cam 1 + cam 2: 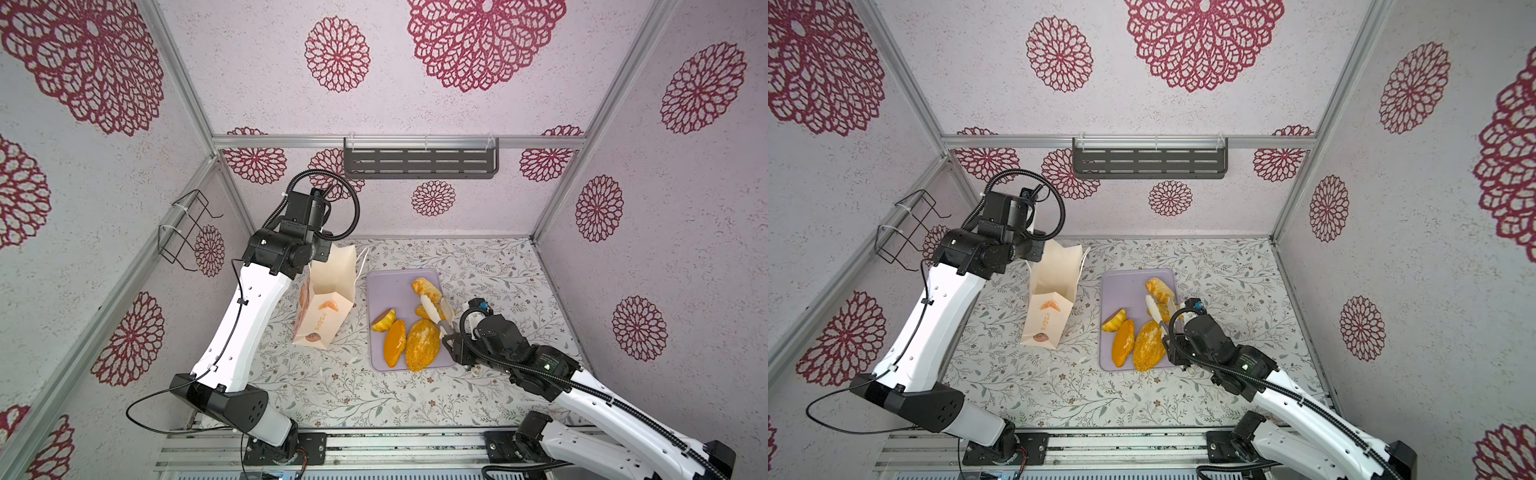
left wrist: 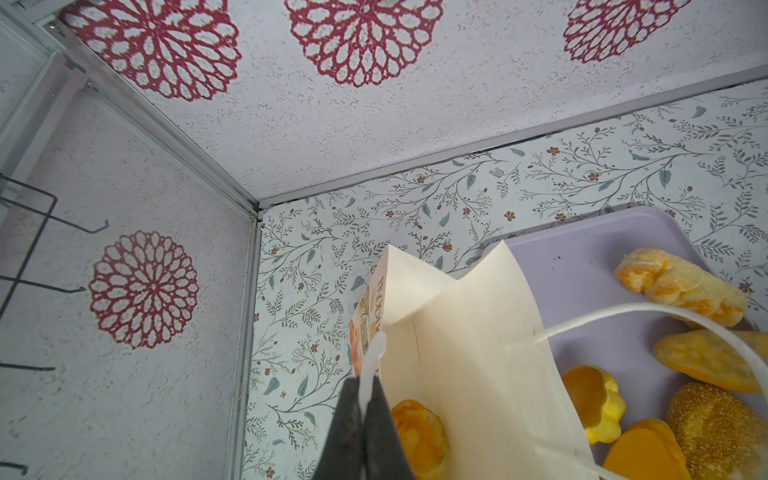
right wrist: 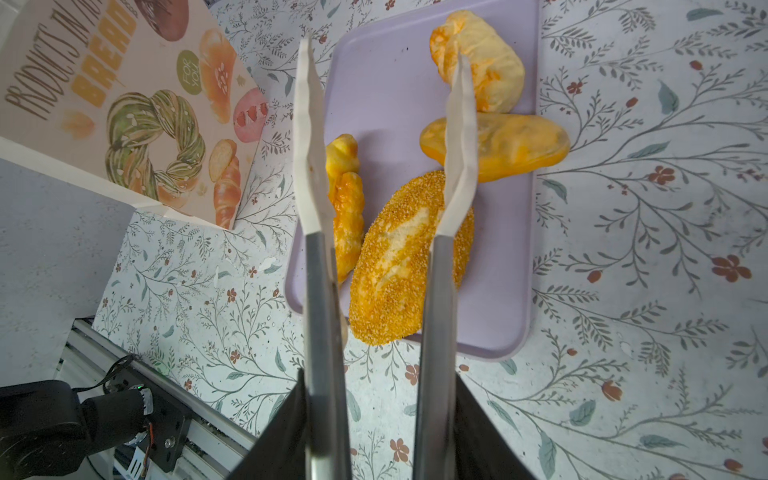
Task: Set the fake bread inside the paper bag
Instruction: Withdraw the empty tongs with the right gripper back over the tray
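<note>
Five loaves [image 1: 422, 345] on one tray [image 1: 390, 291], one in the paper bag [image 1: 332, 274]; left gripper [image 2: 363, 386] pinches its handle [image 2: 372, 357], right gripper [image 3: 382, 432] clasps tongs [image 3: 320, 291].

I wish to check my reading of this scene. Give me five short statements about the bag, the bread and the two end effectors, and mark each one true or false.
1. The left end effector is shut on the cord handle of the bag. True.
2. The bag is empty. False: one bread piece lies inside.
3. The right end effector holds tongs. True.
4. The tongs clamp the seeded loaf. False: their tips stand apart and grip nothing.
5. The seeded loaf is already in the bag. False: it lies on the tray.
</note>
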`<state>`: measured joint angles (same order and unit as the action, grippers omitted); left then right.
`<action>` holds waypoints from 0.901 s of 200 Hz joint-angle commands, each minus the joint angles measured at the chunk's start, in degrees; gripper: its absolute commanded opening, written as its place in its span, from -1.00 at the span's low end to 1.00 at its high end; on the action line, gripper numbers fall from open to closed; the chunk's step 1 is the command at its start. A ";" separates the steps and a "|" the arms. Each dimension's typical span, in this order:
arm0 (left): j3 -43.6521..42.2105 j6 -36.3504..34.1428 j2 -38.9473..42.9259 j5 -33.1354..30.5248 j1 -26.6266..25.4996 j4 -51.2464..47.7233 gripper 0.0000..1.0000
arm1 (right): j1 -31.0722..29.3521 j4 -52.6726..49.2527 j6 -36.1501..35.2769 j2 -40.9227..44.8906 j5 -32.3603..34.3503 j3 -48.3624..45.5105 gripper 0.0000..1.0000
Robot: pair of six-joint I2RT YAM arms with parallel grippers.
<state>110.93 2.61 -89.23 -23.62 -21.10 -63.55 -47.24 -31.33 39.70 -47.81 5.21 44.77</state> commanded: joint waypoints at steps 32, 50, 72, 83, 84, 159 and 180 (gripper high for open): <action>-2.36 1.72 0.19 -0.02 -2.70 3.93 -1.00 | 0.34 -1.60 3.22 4.47 -0.19 -1.08 -0.04; -2.51 2.80 0.02 0.46 -3.23 4.50 -1.00 | 0.35 -2.20 3.62 4.91 -0.28 -1.40 -0.04; -2.59 4.48 0.02 1.98 -3.69 5.45 -1.00 | 0.40 -2.89 4.11 4.92 -0.46 -1.74 0.00; -2.56 5.37 0.02 2.82 -3.69 5.71 -1.00 | 0.40 -3.42 4.33 4.92 -0.64 -1.84 0.02; -2.56 5.46 0.02 2.85 -3.73 5.76 -1.00 | 0.40 -3.45 4.33 4.92 -0.68 -1.86 0.02; -2.42 10.29 0.16 6.08 -3.77 7.00 -1.00 | 0.49 -5.89 5.21 5.00 -2.33 -3.16 0.10; -2.59 11.61 0.11 7.65 -3.78 7.38 -1.00 | 0.49 -6.50 5.74 5.10 -3.05 -3.68 0.11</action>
<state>108.66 12.03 -89.25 -18.17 -24.49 -58.50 -47.03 -37.63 43.90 -43.64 3.01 41.08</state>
